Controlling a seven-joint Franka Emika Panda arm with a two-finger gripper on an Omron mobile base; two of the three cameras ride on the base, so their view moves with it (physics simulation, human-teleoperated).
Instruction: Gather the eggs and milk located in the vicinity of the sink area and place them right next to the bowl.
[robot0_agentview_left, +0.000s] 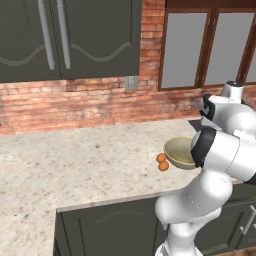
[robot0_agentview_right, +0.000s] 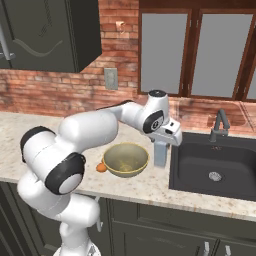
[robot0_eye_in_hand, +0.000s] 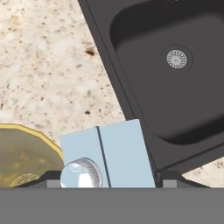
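Observation:
The pale blue milk carton (robot0_agentview_right: 160, 154) stands upright between the olive-tan bowl (robot0_agentview_right: 125, 159) and the dark sink (robot0_agentview_right: 215, 167). My gripper (robot0_agentview_right: 161, 144) comes down on it from above, shut on its gabled top. In the hand view the milk (robot0_eye_in_hand: 118, 153) sits between my two fingertips, with the bowl (robot0_eye_in_hand: 22, 153) to one side and the sink (robot0_eye_in_hand: 175, 65) to the other. Two orange-brown eggs (robot0_agentview_left: 161, 158) (robot0_agentview_left: 163, 166) lie on the counter against the bowl's (robot0_agentview_left: 178, 151) left side. One egg (robot0_agentview_right: 101, 167) shows in the right base view.
A dark angular faucet (robot0_agentview_right: 220, 122) rises behind the sink. The speckled counter (robot0_agentview_left: 75, 160) stretches wide to the left of the eggs. A brick wall, an outlet (robot0_agentview_right: 110, 78) and windows stand behind; dark cabinets hang above.

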